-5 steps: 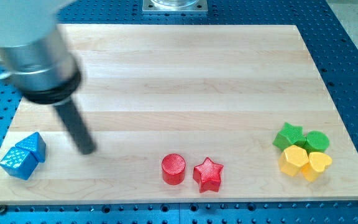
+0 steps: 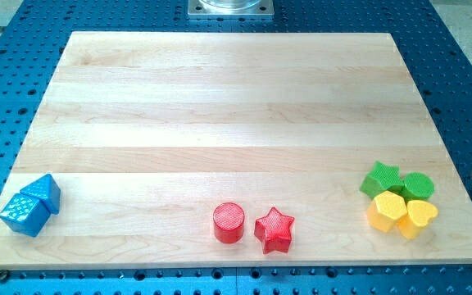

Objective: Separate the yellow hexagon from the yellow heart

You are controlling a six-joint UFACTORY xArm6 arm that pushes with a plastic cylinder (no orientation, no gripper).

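At the view's lower right, in the one camera view, the yellow hexagon (image 2: 386, 211) sat touching the yellow heart (image 2: 417, 218), with a green star (image 2: 381, 178) and a green round block (image 2: 418, 186) pressed just above them. My tip was out of sight; only a dark blur showed at the right edge, so where the rod stood could not be told. I judged the separating push not yet begun. The next move would call for bringing my tip into the seam between the yellow pair and sliding the hexagon leftward, toward open board, short of the red star (image 2: 274, 230) and red cylinder (image 2: 229, 222).
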